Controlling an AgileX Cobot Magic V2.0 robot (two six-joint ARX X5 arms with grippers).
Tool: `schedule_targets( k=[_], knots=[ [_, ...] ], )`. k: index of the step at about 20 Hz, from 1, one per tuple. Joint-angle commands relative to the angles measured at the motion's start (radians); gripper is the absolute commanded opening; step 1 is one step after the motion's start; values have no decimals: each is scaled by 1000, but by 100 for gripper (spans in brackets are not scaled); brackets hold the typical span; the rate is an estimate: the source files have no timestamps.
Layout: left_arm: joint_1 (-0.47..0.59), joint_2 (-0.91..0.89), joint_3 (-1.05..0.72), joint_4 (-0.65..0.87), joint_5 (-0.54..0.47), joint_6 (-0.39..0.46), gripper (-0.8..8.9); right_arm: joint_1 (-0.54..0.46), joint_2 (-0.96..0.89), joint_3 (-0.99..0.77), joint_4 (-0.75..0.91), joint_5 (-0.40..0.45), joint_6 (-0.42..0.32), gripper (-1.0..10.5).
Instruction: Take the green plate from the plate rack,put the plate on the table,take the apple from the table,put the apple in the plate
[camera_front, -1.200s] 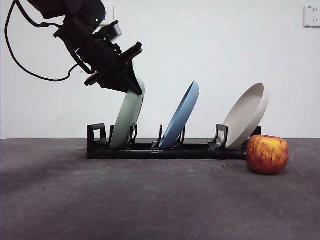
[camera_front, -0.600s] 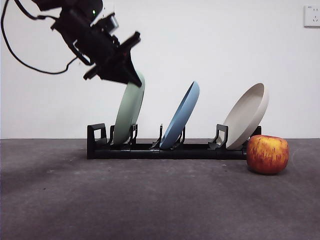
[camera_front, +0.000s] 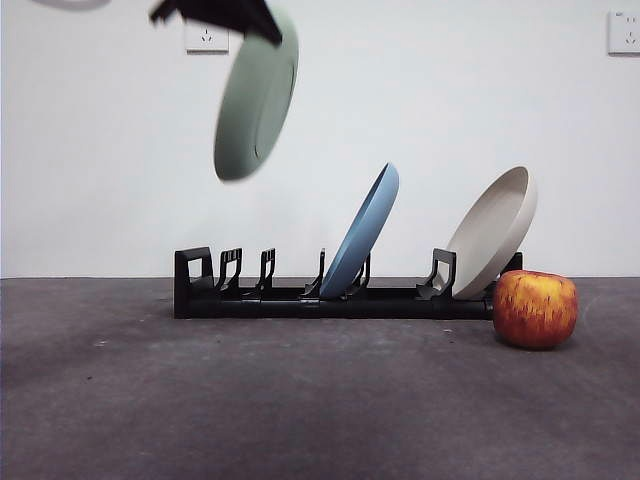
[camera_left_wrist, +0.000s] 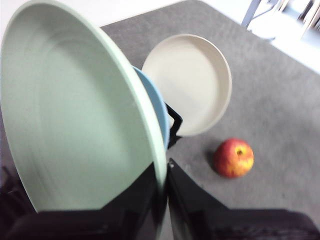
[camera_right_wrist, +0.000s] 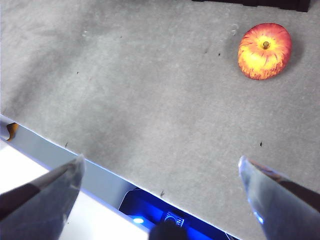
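Observation:
My left gripper (camera_front: 262, 28) is shut on the top rim of the green plate (camera_front: 255, 100) and holds it tilted, high in the air above the left end of the plate rack (camera_front: 290, 297). In the left wrist view its jaws (camera_left_wrist: 162, 197) pinch the green plate's (camera_left_wrist: 75, 125) edge. The apple (camera_front: 535, 308) sits on the table (camera_front: 300, 400) at the rack's right end; it also shows in the left wrist view (camera_left_wrist: 233, 158) and the right wrist view (camera_right_wrist: 265, 50). My right gripper (camera_right_wrist: 160, 175) is open and empty, high over the table's near edge, far from the apple.
A blue plate (camera_front: 360, 232) leans in the rack's middle slot and a beige plate (camera_front: 492, 232) in its right slot, right beside the apple. The rack's left slots stand empty. The table's edge (camera_right_wrist: 75, 155) runs under my right gripper.
My left gripper has lifted the green plate up out of the rack's left slot, well above the rack. The apple and the other plates have not moved.

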Motion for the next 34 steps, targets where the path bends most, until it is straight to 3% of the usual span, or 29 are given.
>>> schedule_targets(
  k=[1,6,11,15,23,27,34],
  knots=[
    [-82,-61,1,-76,-127,129,-8,3,-2,3,2,-2,2,689],
    [-309,-97,-3,-330,-449,225,-6,3,-2,3,2,-4,2,689],
    [-518,-73,-33,-370,-686,233,-6,3,-2,3,2,-4,2,689],
    [-596,-40,-172,-307,-755,237,-6,3,-2,3,2,-4,2,689],
    [-708,66,-503,21,-863,292,-6,3,-2,3,2,-5,2,688],
    [-742,186,-512,102,-910,343,-6,3,-2,3,2,-5,2,688],
    [-748,312,-512,147,-906,337,-7,3,-2,3,2,-5,2,689]
  ],
)
